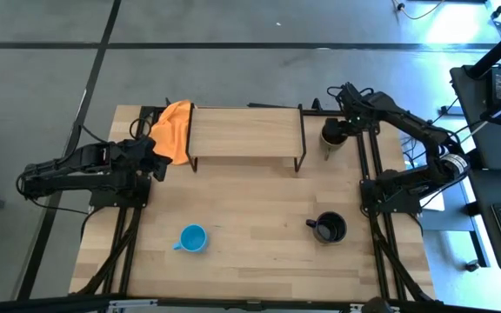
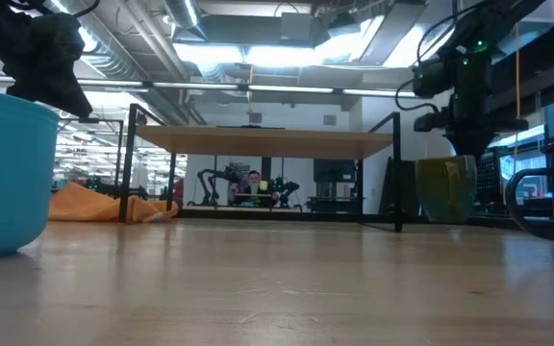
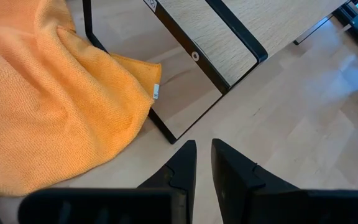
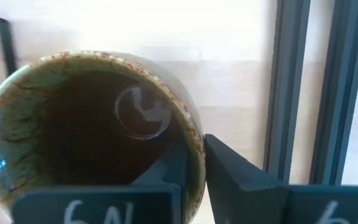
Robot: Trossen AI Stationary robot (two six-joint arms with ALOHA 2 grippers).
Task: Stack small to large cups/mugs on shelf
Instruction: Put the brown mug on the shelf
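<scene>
Right claw (image 4: 194,165) astride olive-brown mug (image 4: 92,130) rim.

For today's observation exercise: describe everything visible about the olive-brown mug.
The olive-brown mug is held upright above the table, just off the right end of the shelf. It looks like glazed ceramic: mottled green outside, dark brown inside, speckled rim. The right pincer grips its rim, one finger inside, one outside.

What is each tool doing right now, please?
Left tool: nearly shut, empty, beside the cloth.
Right tool: shut on the olive mug rim, one finger inside, one outside.
</scene>
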